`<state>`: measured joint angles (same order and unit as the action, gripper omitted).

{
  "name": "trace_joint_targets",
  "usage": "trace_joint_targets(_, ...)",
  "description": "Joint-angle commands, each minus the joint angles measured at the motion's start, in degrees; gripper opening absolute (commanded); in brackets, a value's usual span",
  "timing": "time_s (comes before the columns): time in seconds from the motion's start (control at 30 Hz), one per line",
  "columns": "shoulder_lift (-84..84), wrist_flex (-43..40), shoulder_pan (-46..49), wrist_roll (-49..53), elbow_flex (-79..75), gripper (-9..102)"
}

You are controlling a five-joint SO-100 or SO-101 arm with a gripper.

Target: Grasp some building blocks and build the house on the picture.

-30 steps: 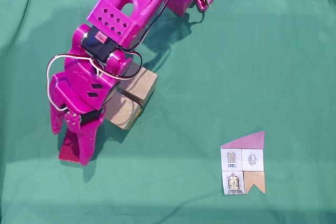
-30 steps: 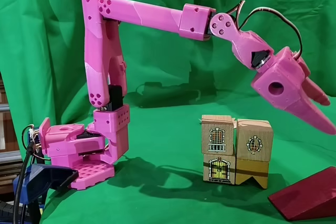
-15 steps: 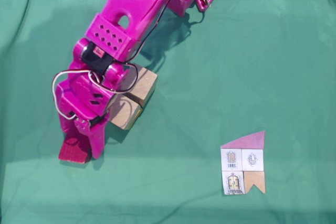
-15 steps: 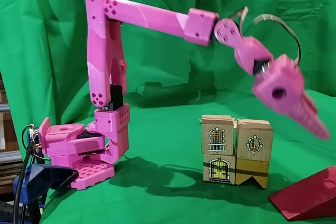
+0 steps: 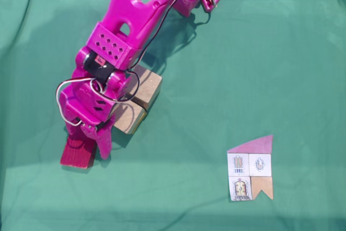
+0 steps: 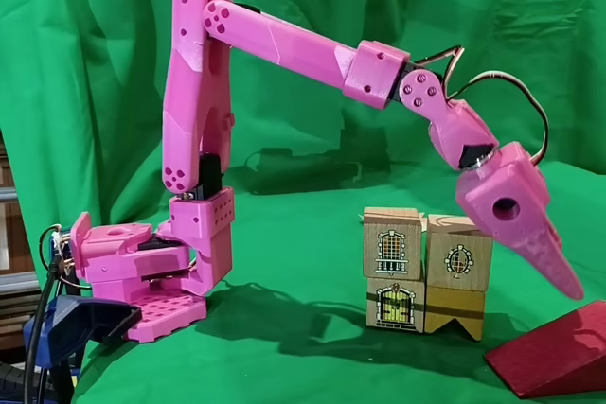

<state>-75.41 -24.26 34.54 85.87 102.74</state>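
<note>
gripper (image 6: 568,289) pointing down just above the red wedge block (image 6: 554,352), right of the stacked wooden blocks (image 6: 426,272); fingers look apart.

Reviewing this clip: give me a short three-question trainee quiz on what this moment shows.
1. True or false: the red wedge block already sits on the stacked wooden blocks.
2. In the top-down fixed view, the picture card lies: A) lower right, B) upper left, C) under the arm.
3. Fill in: the gripper points down towards the ____ block.

Key: 1 false, it lies on the green cloth; 2 A; 3 red wedge.
</note>
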Motion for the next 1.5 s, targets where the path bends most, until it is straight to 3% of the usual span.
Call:
trace_joint_targets(0.0,-0.1,0.7,-0.2,0.5,-1.4,36)
trace_joint_targets(1.47,8.0,0.6,3.2,0.8,-11.8,36)
